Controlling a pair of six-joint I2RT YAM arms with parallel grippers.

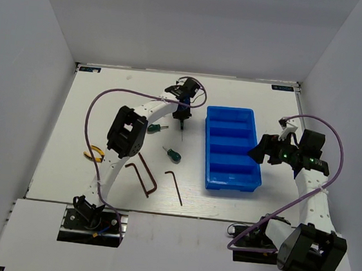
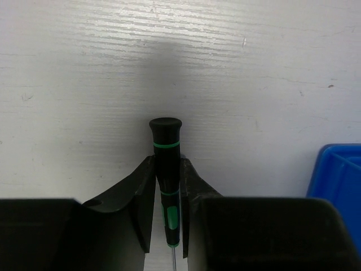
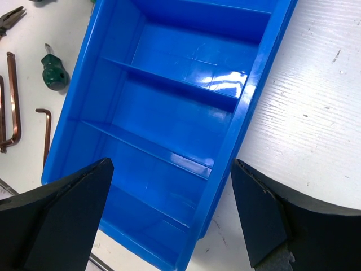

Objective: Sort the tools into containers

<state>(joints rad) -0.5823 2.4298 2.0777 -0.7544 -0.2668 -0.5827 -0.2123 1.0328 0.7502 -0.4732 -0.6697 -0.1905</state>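
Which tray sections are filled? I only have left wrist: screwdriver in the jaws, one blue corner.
Observer: None. All four sections of the blue tray are empty.
Operator: Right arm?
Observer: The right gripper sits at the tray's right side, jaws wide open, empty.
Operator: What's left on the table?
Observer: Two green-handled screwdrivers, pliers partly behind the left arm, and the hex keys.

Slim screwdriver [image 2: 166, 164] between fingers [image 2: 135, 197]
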